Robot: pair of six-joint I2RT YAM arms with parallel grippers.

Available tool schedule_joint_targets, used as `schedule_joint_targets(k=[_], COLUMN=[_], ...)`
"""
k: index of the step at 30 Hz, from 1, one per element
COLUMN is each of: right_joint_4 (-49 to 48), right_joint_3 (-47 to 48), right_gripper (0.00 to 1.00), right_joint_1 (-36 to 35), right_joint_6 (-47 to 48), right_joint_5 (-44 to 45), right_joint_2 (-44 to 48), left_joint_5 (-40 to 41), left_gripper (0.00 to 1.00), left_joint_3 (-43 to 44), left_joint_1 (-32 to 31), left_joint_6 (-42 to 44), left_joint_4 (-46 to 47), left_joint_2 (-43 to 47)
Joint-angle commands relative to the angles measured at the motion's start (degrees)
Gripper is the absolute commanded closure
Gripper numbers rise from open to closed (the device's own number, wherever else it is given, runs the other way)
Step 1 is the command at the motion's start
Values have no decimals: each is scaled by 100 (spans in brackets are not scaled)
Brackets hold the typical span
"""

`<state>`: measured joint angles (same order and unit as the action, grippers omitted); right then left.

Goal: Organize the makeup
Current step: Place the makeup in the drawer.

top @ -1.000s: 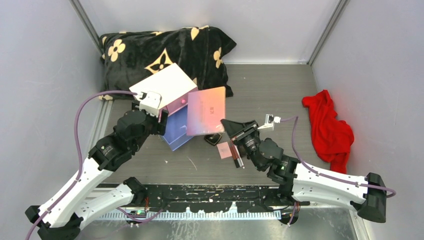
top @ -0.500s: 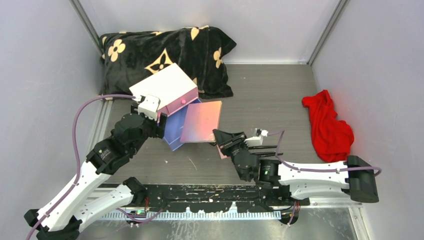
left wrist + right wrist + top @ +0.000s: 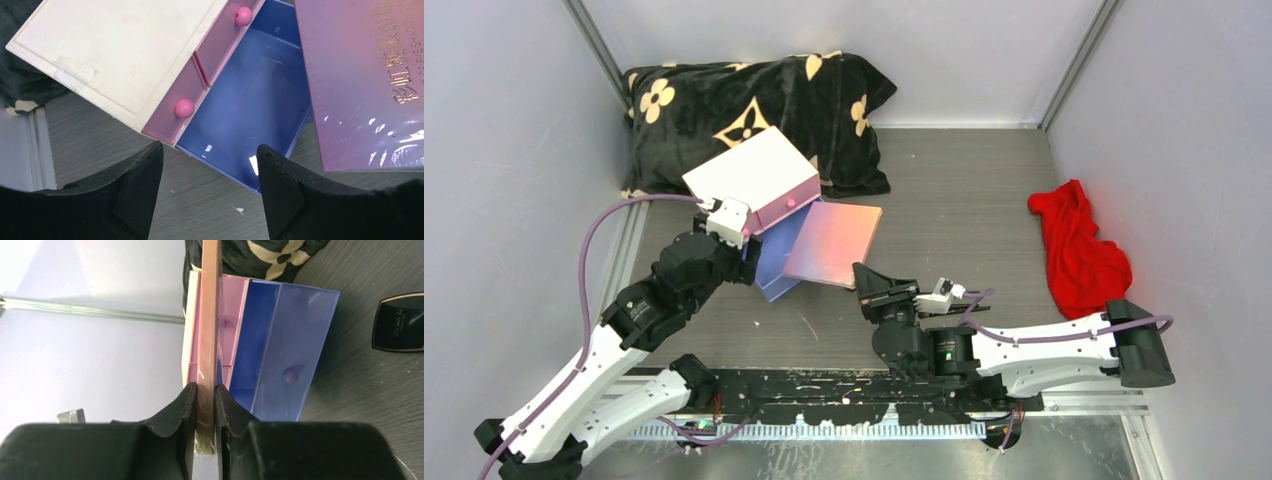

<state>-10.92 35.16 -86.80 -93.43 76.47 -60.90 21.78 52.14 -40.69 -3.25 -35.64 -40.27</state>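
The right pincer [image 3: 205, 392] grips the palette [image 3: 210, 315] by its near edge. Its long axis runs straight ahead, and the far end overlaps the open blue drawer [image 3: 250, 115]. The left pincer [image 3: 209, 150] hangs wide open just short of that drawer. The palette is thin, stiff and glossy pink-purple, with gold lettering.

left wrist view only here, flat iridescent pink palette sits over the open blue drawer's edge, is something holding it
Observer: Yes. The right gripper is shut on the flat iridescent pink palette, pinching one edge.
Operator: any other makeup out
Observer: A black square compact lies flat on the grey table, apart from the open blue drawer.
Operator: anything off to the right
Observer: A crumpled red cloth lies near the right wall.
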Motion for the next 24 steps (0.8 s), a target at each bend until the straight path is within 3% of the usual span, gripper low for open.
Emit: schedule_joint_targets(k=[1,5,18,24], right_joint_4=[661,963,5907,5763], right_joint_3=[566,893,2905,3280], right_gripper=[99,99,99,99], right_joint_1=[-76,-78,-81,-78], right_joint_6=[-1079,-1415,-6053,-6110], right_joint_5=[958,1157,1340,1500], right_joint_2=[-166,-506,-2320,-2755], left_joint_5=[-540,-757,-678,-639], left_gripper=[30,26,27,27], left_joint_3=[-21,-178,-101,-103], left_joint_1=[28,22,17,23], left_joint_6=[-71,-119,14,34], left_joint_4=[398,838,786,685], left_joint_2=[13,175,324,394])
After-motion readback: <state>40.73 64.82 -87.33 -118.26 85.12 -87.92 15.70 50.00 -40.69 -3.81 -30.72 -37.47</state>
